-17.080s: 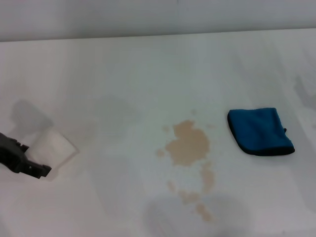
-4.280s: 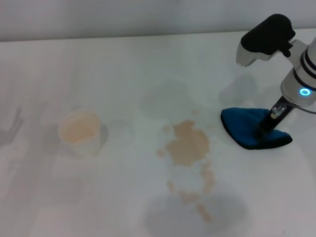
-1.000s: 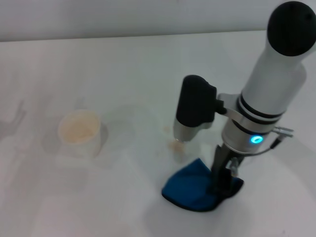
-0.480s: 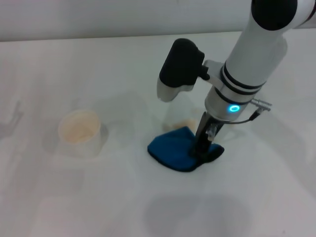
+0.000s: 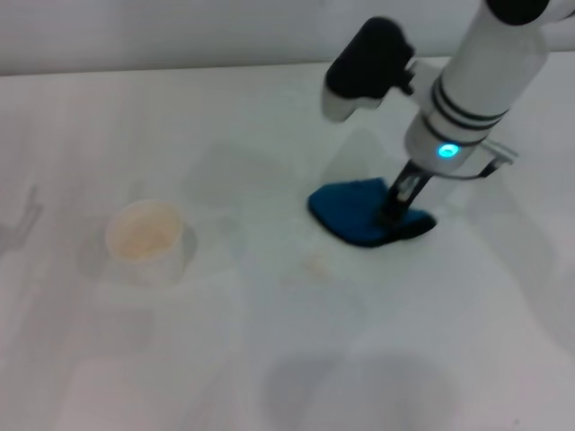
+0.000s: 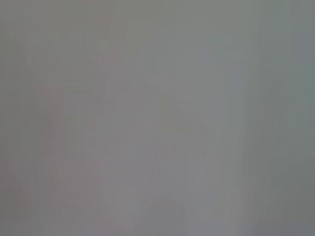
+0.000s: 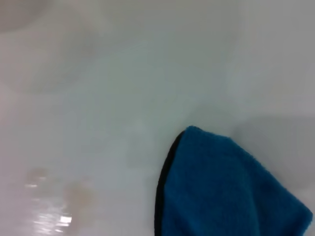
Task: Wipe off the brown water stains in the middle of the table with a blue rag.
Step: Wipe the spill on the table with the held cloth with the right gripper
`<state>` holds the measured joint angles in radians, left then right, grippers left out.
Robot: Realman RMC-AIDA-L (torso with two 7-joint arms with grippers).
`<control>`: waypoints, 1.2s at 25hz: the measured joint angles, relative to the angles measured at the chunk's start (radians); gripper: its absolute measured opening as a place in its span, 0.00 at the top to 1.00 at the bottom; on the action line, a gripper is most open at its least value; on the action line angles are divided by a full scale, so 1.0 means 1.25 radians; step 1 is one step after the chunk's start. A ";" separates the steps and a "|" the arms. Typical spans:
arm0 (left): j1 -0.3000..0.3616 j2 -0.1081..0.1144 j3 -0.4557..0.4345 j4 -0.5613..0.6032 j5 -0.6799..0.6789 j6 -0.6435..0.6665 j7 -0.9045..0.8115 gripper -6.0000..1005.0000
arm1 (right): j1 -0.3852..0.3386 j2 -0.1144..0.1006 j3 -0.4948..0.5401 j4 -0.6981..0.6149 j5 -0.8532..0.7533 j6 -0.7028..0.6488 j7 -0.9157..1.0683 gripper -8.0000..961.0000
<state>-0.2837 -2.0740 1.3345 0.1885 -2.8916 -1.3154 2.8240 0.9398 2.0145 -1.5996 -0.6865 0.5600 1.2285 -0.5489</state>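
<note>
Pinching the blue rag at its 3 o'clock end, the right gripper has its jaws clamped on the cloth, pressing it to the table just past centre. Rag's long axis runs 9-to-3, free rounded end toward 9. A faint tan smear lies at the rag's 7 o'clock (wet sheen nearby). Risk: a stroke elsewhere leaves it behind. Left gripper unseen.

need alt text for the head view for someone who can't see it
The right gripper presses a folded deep-blue rag onto a glossy white table, its white arm reaching in from the upper right. Only a faint tan trace of stain shows just in front of the rag. A small whitish cup stands upright far to the left, well apart.
</note>
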 joint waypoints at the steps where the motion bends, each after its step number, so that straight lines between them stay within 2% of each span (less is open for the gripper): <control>1: 0.000 0.000 0.000 0.000 0.000 0.000 0.000 0.12 | -0.005 -0.001 0.032 0.000 -0.043 0.001 0.011 0.85; 6: 0.000 0.000 0.000 0.000 0.001 -0.004 0.000 0.12 | -0.039 -0.004 0.095 -0.018 -0.124 0.050 0.021 0.85; 11: -0.006 0.000 0.000 0.000 0.001 0.000 0.000 0.12 | -0.080 -0.006 0.111 -0.060 -0.156 0.093 0.024 0.85; 19: -0.022 0.001 0.000 -0.001 0.005 0.002 0.000 0.12 | -0.159 0.000 0.171 -0.190 -0.118 0.180 -0.029 0.85; 23: -0.023 0.001 0.000 -0.003 0.005 0.003 0.000 0.12 | -0.157 0.002 0.147 -0.203 -0.054 0.181 -0.040 0.85; 30: -0.022 0.001 0.001 -0.001 0.005 0.003 0.000 0.12 | -0.119 0.009 0.045 -0.192 0.029 0.140 -0.029 0.85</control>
<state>-0.3108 -2.0732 1.3362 0.1873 -2.8854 -1.3115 2.8240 0.7913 2.0259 -1.5436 -0.9262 0.5963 1.4032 -0.5848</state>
